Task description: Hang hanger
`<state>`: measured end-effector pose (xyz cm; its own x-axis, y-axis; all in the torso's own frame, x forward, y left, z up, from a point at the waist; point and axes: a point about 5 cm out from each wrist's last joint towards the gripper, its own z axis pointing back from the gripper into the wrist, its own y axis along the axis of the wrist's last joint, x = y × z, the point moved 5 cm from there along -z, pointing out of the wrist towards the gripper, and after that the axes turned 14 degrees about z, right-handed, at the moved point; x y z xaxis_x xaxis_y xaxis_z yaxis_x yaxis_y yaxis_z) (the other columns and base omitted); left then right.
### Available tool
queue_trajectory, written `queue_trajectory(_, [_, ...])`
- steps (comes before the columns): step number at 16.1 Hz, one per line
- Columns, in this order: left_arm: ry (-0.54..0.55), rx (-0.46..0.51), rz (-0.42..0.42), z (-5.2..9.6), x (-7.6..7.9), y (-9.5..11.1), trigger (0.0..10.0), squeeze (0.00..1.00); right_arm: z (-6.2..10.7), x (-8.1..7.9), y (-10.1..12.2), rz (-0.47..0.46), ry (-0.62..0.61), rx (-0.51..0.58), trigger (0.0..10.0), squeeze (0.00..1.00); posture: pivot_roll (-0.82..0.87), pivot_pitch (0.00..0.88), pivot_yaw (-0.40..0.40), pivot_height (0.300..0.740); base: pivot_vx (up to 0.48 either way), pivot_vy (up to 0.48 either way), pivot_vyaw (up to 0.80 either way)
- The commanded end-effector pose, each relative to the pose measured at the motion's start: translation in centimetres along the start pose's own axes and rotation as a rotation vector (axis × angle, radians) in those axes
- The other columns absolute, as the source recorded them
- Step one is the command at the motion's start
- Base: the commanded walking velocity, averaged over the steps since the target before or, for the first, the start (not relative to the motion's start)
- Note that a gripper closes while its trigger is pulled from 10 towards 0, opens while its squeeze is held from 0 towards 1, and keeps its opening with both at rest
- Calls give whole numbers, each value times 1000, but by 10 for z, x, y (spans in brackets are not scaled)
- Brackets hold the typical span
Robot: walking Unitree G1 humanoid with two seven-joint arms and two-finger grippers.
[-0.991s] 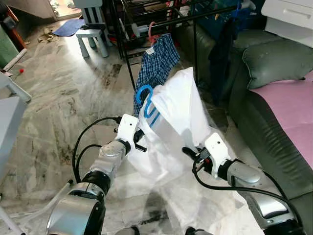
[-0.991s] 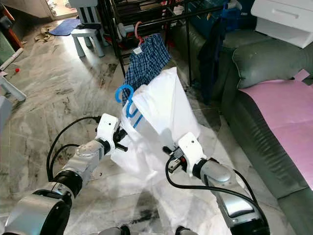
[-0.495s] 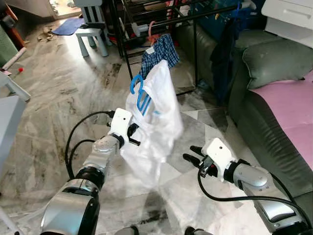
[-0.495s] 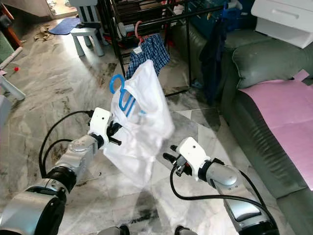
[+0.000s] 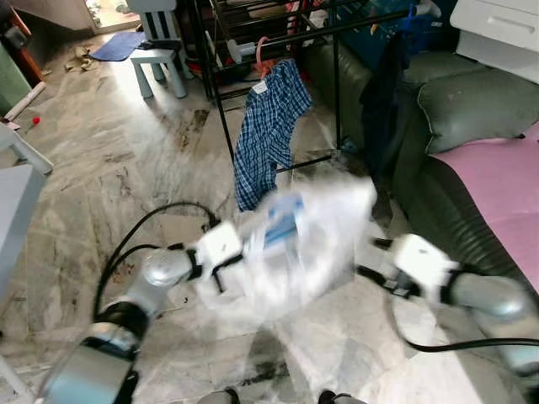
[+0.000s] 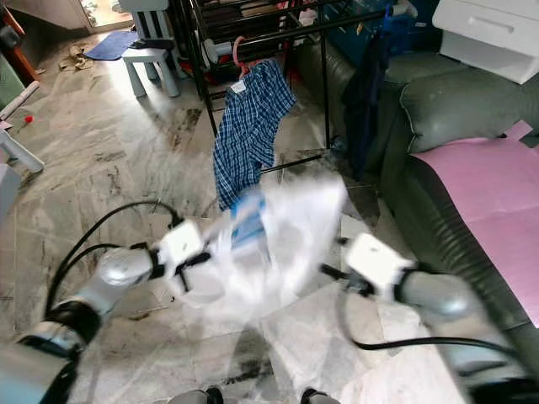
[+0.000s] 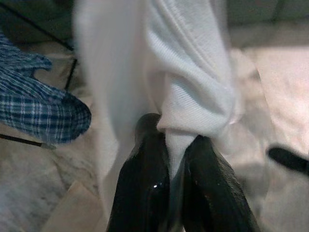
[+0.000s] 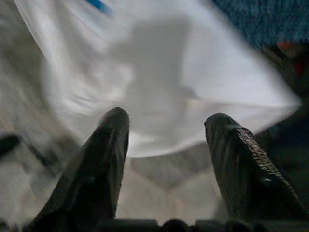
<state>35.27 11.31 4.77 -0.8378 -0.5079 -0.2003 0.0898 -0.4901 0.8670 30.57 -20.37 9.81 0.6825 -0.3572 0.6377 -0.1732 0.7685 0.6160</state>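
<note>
A white garment (image 5: 295, 248) with a blue hanger (image 5: 282, 225) inside it swings in front of me, blurred by motion. My left gripper (image 7: 176, 136) is shut on a fold of the white cloth, low on the garment's left side (image 5: 221, 268). My right gripper (image 5: 375, 257) stands open just right of the garment, with nothing between its fingers (image 8: 108, 140); the white cloth hangs a little ahead of them. Behind stands a black clothes rack (image 5: 337, 25), and a blue plaid shirt (image 5: 268, 130) hangs from it on a pink hanger (image 5: 263, 52).
A dark green sofa (image 5: 472, 109) with a pink cover (image 5: 505, 168) runs along the right. Dark clothes (image 5: 383, 76) hang at the rack's right end. A small white stool (image 5: 160, 63) stands at the back left, and a grey edge (image 5: 13, 210) juts in at the left.
The white garment has dropped and swung rightward, now lying more level and blurred. My left gripper still holds it. My right gripper has drawn off to the right.
</note>
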Motion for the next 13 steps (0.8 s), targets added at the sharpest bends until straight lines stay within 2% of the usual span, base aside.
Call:
queue_trajectory(1, [-34, 0, -68, 2, 1, 4, 0, 0, 5, 0, 3, 35, 36, 12, 10000, 1000, -119, 127, 86, 740, 0, 0, 0])
queue_trajectory(3, [-82, -40, -124, 4, 6, -2, 0, 0, 10, 6, 13, 81, 77, 42, 10000, 1000, -124, 125, 82, 740, 0, 0, 0])
queue_trajectory(5, [-94, -50, -144, 2, 8, -3, 0, 0, 11, 4, 24, 72, 123, 85, 10000, 1000, -124, 124, 82, 740, 0, 0, 0])
queue_trajectory(7, [-118, 10, -175, -1, 15, 7, 0, 0, 9, 8, 31, 70, 129, 113, 10000, 1000, -125, 124, 80, 740, 0, 0, 0])
queue_trajectory(10, [-142, 109, -191, -3, 19, 25, 0, 0, 7, 8, 22, 69, 177, 95, 10000, 1000, -123, 122, 75, 740, 0, 0, 0])
queue_trajectory(11, [-147, 129, -211, -4, 21, 29, 0, 0, 8, 3, 19, 65, 224, 87, 10000, 914, -123, 122, 73, 740, 0, 0, 0])
queue_trajectory(12, [-165, 149, -216, -5, 24, 33, 0, 0, 7, 1, 18, 69, 239, 82, 10000, 514, -122, 122, 71, 740, 0, 0, 0])
queue_trajectory(13, [-179, 162, -226, -5, 27, 35, 0, 0, 6, 1, 16, 90, 250, 74, 10000, 0, -122, 122, 70, 740, 0, 0, 0])
